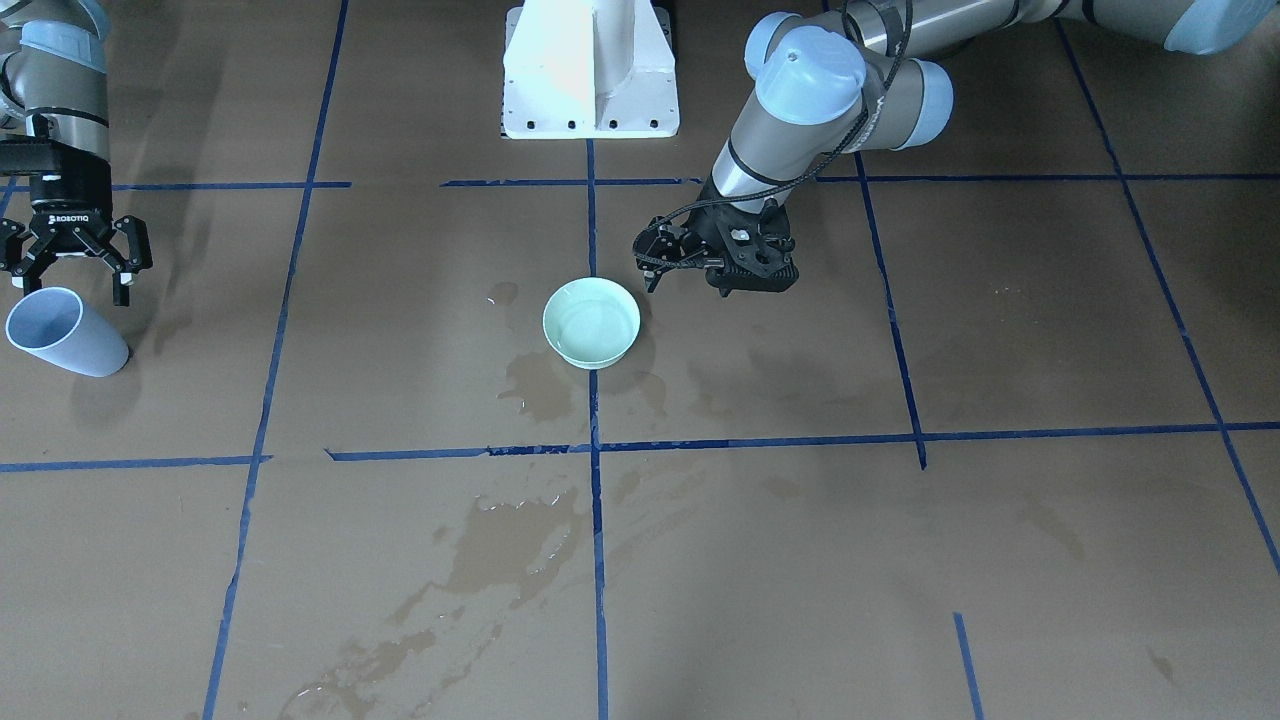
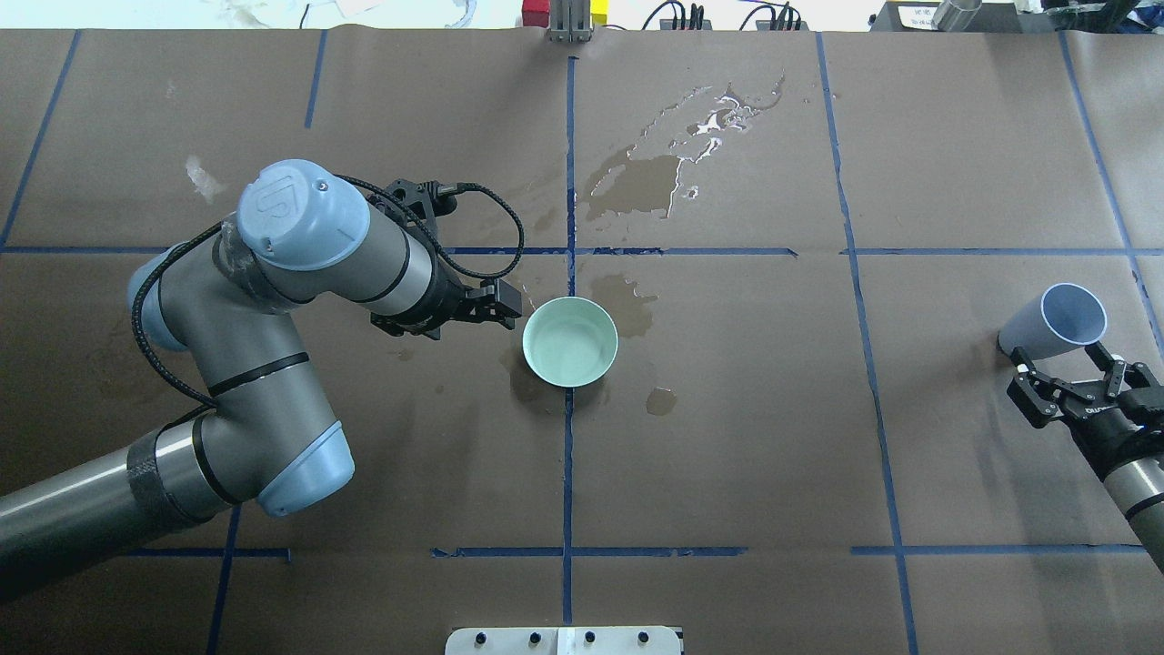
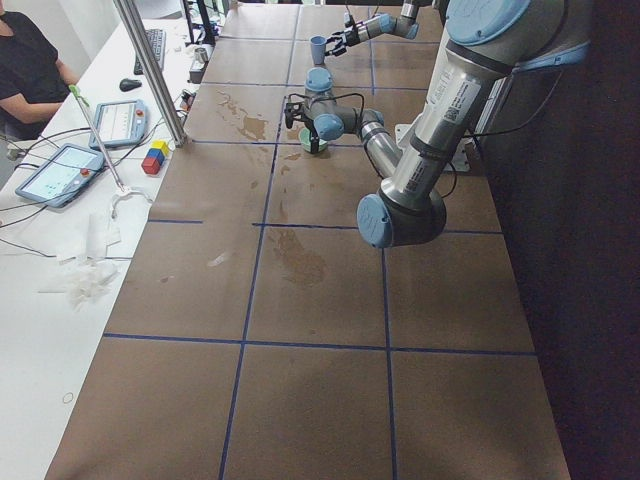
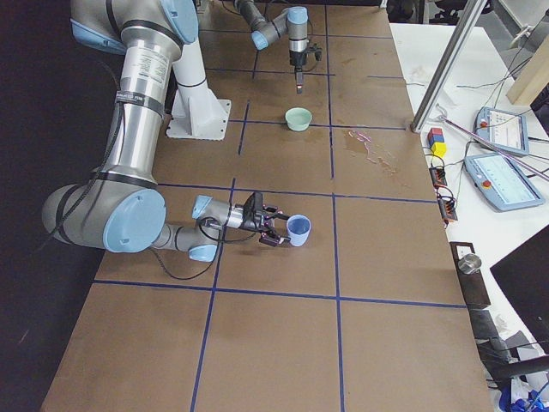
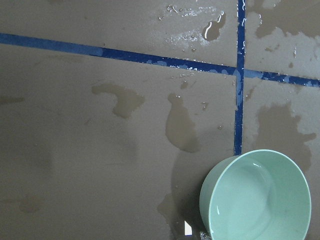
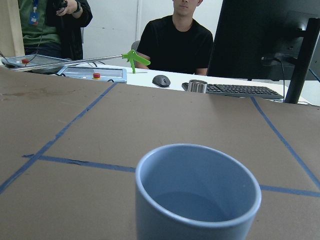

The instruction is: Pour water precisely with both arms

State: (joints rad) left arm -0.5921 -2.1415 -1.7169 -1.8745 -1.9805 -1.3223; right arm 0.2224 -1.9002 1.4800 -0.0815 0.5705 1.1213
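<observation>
By the table's right edge, the right gripper [image 2: 1066, 367] hangs wide open and empty, just short of the blue cup [image 2: 1055, 323]. Water [image 6: 187, 205] seems to sit low inside. Best to square up, close mid-wall and lift level! The left gripper [image 2: 505, 307] sits beside the centre bowl [image 2: 570, 342]; it's wide open.

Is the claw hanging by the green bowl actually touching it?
Apart. The exterior right view shows bare brown table between the left gripper and the bowl.

Left pincer [image 2: 502, 307] crowds the bowl [image 2: 570, 342]; bare table [image 2: 773, 409] seemingly stretches unobstructed towards the cup [image 2: 1055, 320].
</observation>
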